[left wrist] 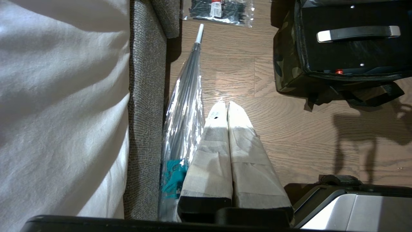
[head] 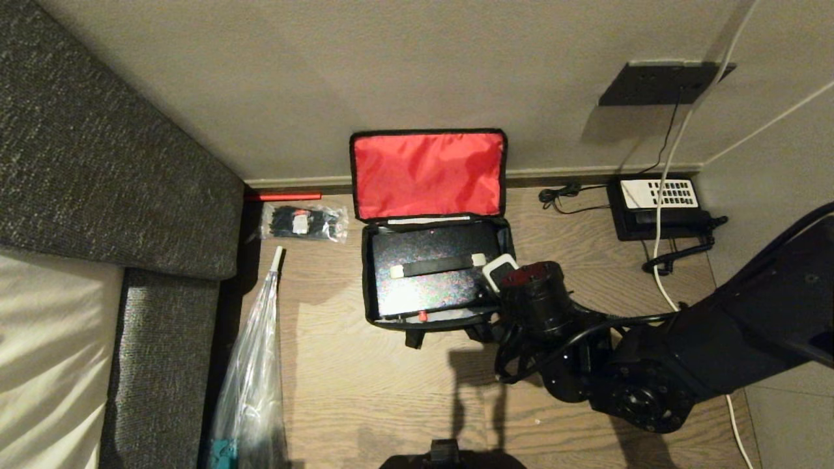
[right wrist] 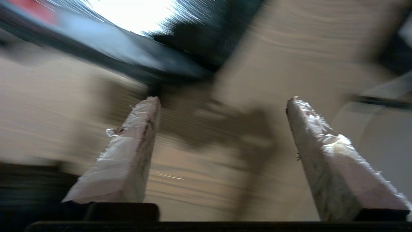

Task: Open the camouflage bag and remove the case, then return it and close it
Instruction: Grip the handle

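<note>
One wood-plank floor [head: 365, 384] fills the scene, closed at the far side by a beige wall [head: 326, 78] with a skirting board. Grey sofa [head: 98, 169] bounds the floor well to the left of the camouflage bag [head: 371, 306]. Bag sits against the wall, lid up, red lining [head: 427, 172] showing; the case [head: 430, 277] lies inside it, handle up. Right arm [head: 651, 365] reaches in from the right of the bag; right gripper [right wrist: 222, 100] spread wide, holding nothing, view blurred. Bare floor lies in front of the bag. Clear umbrella [head: 257, 365] lies between sofa and bag. Black telephone [head: 658, 208] sits right of the bag by the wall. Packet of black ties [head: 303, 223] lies just left of the bag. Left gripper [left wrist: 225, 104] pressed together, empty, over floor near the umbrella.
</note>
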